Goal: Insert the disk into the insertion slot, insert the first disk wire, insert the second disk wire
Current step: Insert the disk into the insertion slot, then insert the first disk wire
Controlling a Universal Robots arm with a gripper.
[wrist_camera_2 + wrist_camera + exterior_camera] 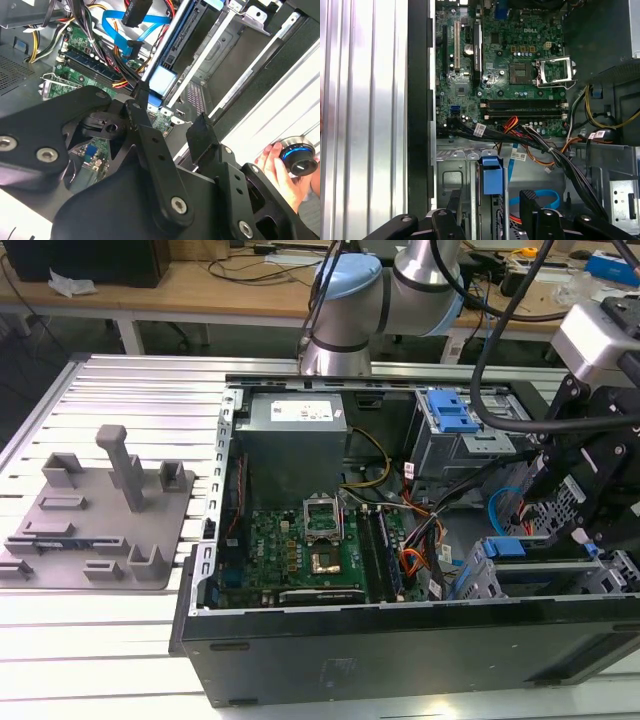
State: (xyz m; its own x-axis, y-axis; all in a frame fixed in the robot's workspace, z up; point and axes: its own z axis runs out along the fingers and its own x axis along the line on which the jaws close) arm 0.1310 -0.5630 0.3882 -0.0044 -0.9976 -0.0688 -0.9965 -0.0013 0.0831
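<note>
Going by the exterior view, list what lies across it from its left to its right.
Grey holder plate → green circuit board → orange wires → disk's blue frame.

The hand points down from the arm, its fingers seemingly spread apart.
</note>
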